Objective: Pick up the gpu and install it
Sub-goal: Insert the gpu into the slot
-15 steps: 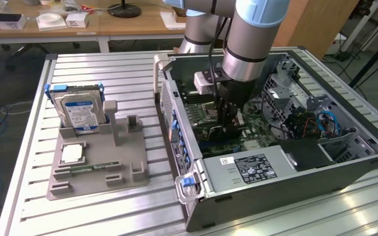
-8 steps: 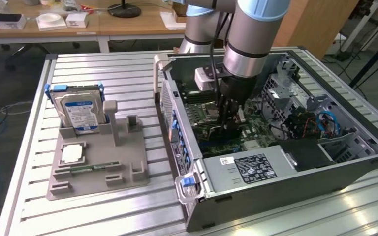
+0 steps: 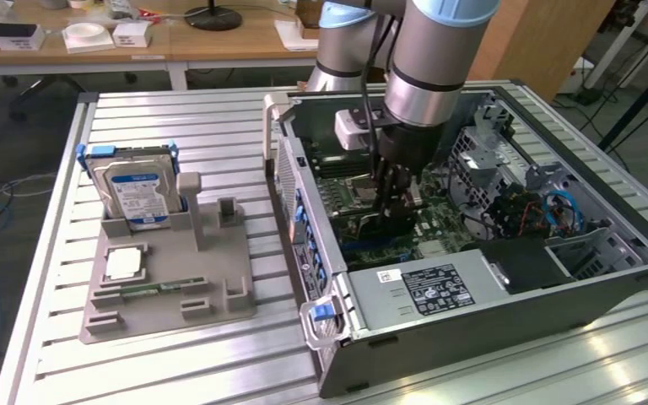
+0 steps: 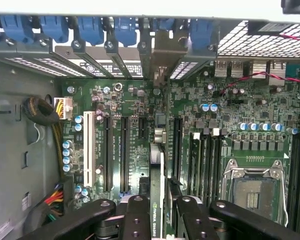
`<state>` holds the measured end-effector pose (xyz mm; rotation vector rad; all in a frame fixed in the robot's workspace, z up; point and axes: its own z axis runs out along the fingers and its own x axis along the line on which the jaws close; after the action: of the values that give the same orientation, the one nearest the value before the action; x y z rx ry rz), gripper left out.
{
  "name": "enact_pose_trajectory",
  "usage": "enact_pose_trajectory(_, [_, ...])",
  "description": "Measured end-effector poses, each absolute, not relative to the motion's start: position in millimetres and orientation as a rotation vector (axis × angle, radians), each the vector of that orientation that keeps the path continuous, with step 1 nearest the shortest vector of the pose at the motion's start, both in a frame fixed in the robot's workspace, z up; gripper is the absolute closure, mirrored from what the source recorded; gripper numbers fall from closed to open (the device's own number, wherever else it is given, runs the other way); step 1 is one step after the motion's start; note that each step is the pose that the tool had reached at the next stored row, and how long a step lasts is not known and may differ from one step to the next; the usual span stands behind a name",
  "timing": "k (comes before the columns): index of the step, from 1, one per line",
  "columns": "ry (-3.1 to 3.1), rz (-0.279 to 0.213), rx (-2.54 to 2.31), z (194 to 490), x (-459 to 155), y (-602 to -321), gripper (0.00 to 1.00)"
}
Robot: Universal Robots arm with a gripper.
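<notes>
Our gripper (image 4: 157, 212) sits low inside the computer case (image 3: 594, 287), its two fingers (image 4: 135, 215) closed against either face of the gpu (image 4: 157, 190), which we see standing on edge between them. The card's long axis runs from the gripper toward the case's rear slot brackets (image 4: 160, 55), its metal end pointing that way, over the motherboard (image 4: 125, 100). Outside the case, a hard drive (image 3: 132, 194) stands in the grey fixture (image 3: 155, 295) on the table (image 3: 31, 337).

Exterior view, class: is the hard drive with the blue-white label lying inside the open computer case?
No. The hard drive stands upright in the grey holder tray on the table, apart from the computer case.
</notes>
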<state>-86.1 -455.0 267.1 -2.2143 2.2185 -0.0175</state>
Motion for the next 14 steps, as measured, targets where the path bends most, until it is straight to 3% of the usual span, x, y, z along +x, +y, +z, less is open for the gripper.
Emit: enact_pose_trajectory(14, [2.219,-0.018,-2.215,260.8,-86.2,-455.1,0.75])
